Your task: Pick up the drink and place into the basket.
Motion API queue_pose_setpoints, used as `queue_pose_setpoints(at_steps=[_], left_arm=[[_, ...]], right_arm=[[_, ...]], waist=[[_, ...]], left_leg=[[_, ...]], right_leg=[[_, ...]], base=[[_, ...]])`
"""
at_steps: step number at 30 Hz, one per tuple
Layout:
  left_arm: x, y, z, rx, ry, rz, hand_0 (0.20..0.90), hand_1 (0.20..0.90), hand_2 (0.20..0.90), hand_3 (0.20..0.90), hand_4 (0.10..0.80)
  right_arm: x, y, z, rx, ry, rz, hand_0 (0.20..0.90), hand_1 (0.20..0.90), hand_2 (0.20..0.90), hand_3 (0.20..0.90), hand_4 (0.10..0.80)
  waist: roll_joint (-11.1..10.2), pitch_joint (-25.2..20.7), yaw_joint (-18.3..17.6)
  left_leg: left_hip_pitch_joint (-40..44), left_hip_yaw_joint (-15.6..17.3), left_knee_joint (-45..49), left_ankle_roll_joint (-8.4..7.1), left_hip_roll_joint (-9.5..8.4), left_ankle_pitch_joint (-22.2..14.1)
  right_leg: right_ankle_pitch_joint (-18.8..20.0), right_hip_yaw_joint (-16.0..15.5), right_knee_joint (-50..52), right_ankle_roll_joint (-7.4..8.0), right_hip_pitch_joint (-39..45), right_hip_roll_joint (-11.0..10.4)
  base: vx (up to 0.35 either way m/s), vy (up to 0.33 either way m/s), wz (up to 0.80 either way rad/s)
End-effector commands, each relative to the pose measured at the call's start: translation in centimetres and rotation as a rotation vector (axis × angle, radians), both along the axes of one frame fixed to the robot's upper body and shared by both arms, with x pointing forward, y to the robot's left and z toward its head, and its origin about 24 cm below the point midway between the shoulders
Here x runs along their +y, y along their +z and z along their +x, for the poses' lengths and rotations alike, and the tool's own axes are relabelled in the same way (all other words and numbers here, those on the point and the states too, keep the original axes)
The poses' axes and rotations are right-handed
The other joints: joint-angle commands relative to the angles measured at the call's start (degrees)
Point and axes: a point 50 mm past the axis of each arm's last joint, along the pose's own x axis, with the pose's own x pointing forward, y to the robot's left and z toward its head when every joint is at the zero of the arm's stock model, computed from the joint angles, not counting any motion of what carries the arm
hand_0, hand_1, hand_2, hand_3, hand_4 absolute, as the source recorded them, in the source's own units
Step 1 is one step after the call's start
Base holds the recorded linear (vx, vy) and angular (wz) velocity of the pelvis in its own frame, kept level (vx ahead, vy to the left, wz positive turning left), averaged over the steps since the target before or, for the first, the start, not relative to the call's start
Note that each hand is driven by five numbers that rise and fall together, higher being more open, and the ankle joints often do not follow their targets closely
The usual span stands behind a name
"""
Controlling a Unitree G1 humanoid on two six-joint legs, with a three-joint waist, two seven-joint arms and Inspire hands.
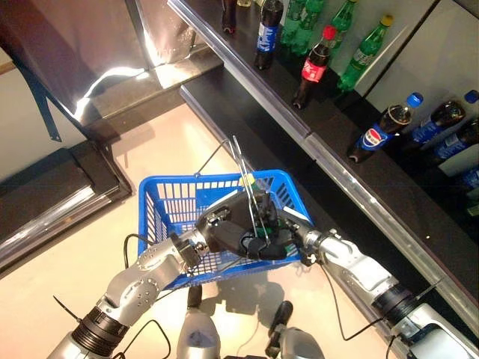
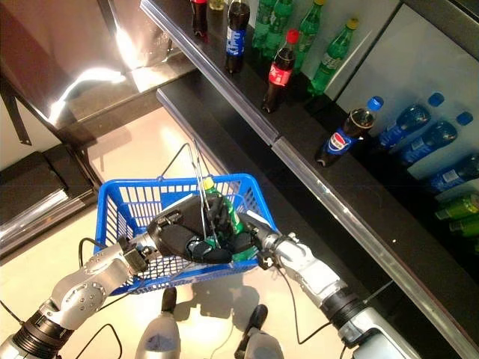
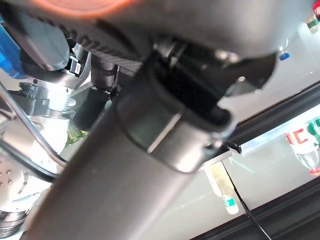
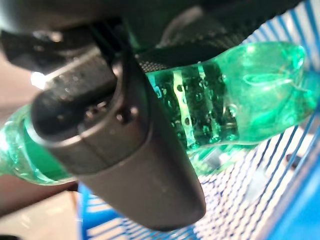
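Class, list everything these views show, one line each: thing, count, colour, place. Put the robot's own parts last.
Basket: one, blue with wire handles, hanging from the left hand beside the shelf.
Green bottle: one, yellow cap, held over the basket.
Shelf: one, dark with a metal rail, behind the basket.
Cola bottles: two, red labels, standing on the shelf.
Green shelf bottles: several, at the shelf's back.
Blue-capped bottles: several, dark, at the shelf's right end.
Left hand: dark, at the basket's handles.
Right hand: dark, curled round the green bottle.
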Motion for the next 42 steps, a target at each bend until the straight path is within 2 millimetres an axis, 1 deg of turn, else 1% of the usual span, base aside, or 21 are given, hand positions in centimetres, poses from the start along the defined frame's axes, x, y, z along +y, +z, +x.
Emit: queue_pose_setpoints(at_steps=[1,8,13,14,20,26,32,42], left_arm=[[-5.8,10.7,-4.2,-0.53,-0.459,-0.461,0.3,0.3,0.3,0.2,0.1],[-6.2,10.9,-4.3,-0.539,-0.482,-0.449,0.3,0.3,0.3,0.2,0.1],[-6.8,10.9,-4.5,-0.546,-0.52,-0.433,0.3,0.3,0.3,0.2,0.1],[-7.0,11.0,-4.6,-0.553,-0.535,-0.425,0.3,0.3,0.3,0.2,0.1],[-7.9,11.4,-5.0,-0.582,-0.578,-0.412,0.3,0.3,0.3,0.2,0.1],[-8.5,11.8,-5.3,-0.617,-0.603,-0.407,0.3,0.3,0.3,0.2,0.1],[-8.8,12.1,-5.5,-0.664,-0.616,-0.396,0.3,0.3,0.3,0.2,0.1],[-9.5,12.8,-5.9,-0.706,-0.639,-0.404,0.3,0.3,0.3,0.2,0.1]], right_arm=[[4.2,1.8,-0.4,-0.109,0.234,-0.03,0.3,0.3,0.3,0.2,0.1],[4.8,2.7,0.6,-0.188,0.309,-0.196,0.3,0.3,0.3,0.2,0.1],[5.6,3.6,1.1,-0.242,0.38,-0.301,0.3,0.3,0.3,0.2,0.1],[6.0,3.9,1.2,-0.27,0.414,-0.349,0.3,0.3,0.3,0.2,0.1],[7.4,4.3,1.3,-0.303,0.526,-0.445,0.3,0.3,0.3,0.2,0.1],[8.4,4.3,1.6,-0.327,0.574,-0.495,0.3,0.3,0.3,0.2,0.1],[8.8,3.9,1.7,-0.336,0.621,-0.567,0.3,0.3,0.3,0.2,0.1],[9.2,2.4,2.0,-0.272,0.625,-0.622,0.3,0.3,0.3,0.2,0.1]], waist=[[-1.03,-21.81,-0.17],[-1.29,-21.71,0.34],[-1.45,-21.73,0.74],[-1.53,-21.68,0.9],[-1.65,-21.8,1.21],[-1.57,-22.05,1.58],[-1.51,-22.26,1.81],[-1.88,-22.44,2.4]], left_leg=[[0.04,1.16,-0.15,0.99,0.26,-1.95],[0.2,0.89,-0.15,0.88,0.26,-1.91],[0.29,0.75,-0.15,0.78,0.29,-1.8],[0.36,0.68,-0.15,0.78,0.29,-1.84],[0.5,0.47,-0.15,0.76,0.23,-1.83],[0.51,0.22,-0.15,0.76,0.1,-1.82],[0.56,0.18,-0.15,0.73,0.06,-1.85],[0.54,-0.14,-0.15,0.72,0.02,-1.99]], right_leg=[[-3.13,0.52,-0.12,3.32,3.55,-3.31],[-3.13,0.34,-0.12,3.33,3.94,-3.25],[-3.18,0.14,-0.12,3.3,4.27,-3.22],[-3.19,0.11,-0.12,3.24,4.38,-3.2],[-3.29,0.1,-0.12,3.16,4.71,-3.09],[-3.34,-0.07,-0.12,3.11,4.95,-3.13],[-3.42,-0.22,-0.12,3.13,5.17,-3.19],[-3.52,-0.64,-0.12,3.11,5.54,-3.15]], base=[[0.0,0.0,0.0],[0.0,0.0,0.0],[0.0,0.0,0.0],[0.0,0.0,0.0],[0.011,0.002,0.01],[0.017,0.003,0.03],[0.0,0.0,0.0],[0.001,-0.001,0.0]])
